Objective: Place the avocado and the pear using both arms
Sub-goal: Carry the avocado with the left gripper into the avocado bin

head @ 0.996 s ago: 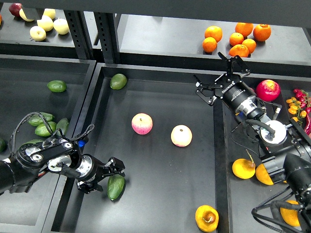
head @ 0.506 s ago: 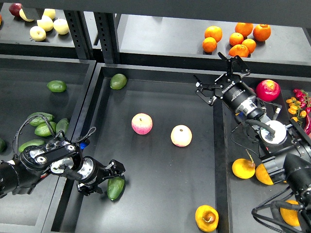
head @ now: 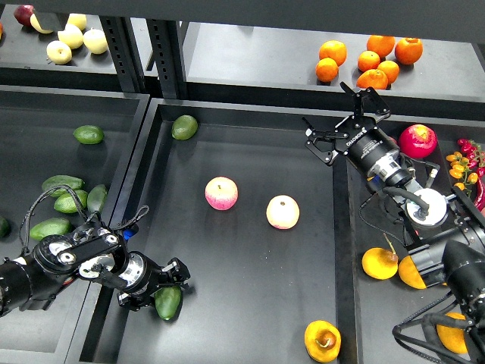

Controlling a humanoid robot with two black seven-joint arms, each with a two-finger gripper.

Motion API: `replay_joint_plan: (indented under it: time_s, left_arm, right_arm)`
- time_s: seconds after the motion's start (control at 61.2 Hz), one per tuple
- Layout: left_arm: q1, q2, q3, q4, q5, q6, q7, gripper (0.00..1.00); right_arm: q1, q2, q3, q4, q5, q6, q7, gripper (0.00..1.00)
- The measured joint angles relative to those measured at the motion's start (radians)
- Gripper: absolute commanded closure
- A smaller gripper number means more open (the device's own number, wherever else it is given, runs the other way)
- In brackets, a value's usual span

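Note:
The dark green avocado (head: 168, 302) lies low in the front left corner of the middle tray (head: 250, 318). My left gripper (head: 161, 285) comes in from the left and is closed around the avocado's upper end. The yellow-orange pear (head: 322, 340), with its brown blotch facing up, rests on the tray floor at the front right, with no gripper near it. My right gripper (head: 342, 123) is open and empty, held above the back right corner of the middle tray, far from the pear.
Two pink-yellow apples (head: 221, 193) (head: 283, 211) sit mid-tray. A rounder avocado (head: 184, 127) lies at the back left. More avocados (head: 67, 199) fill the left tray. Oranges (head: 369, 59) are on the back shelf. A red apple (head: 418, 140) and orange fruit (head: 380, 263) lie at right.
My left gripper has drawn back down and to the left, and the avocado has moved with it towards the tray's front left corner. The right arm and the pear have not moved.

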Motion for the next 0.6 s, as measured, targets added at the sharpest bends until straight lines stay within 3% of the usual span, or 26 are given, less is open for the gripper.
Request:
replay_joint_plan:
  time_s: [0.229, 0.604]
  left_arm:
    - [-0.006, 0.002, -0.027, -0.001, 0.0, 0.0, 0.0, 0.58]
    - [-0.062, 0.089, -0.079, -0.015, -0.011, 0.0, 0.0, 0.6]
  right_arm:
    - [-0.005, 0.0, 0.0, 0.0, 0.0, 0.0, 0.0, 0.0]
    - [-0.013, 0.0, 0.0, 0.003, 0.0, 0.0, 0.0, 0.0]
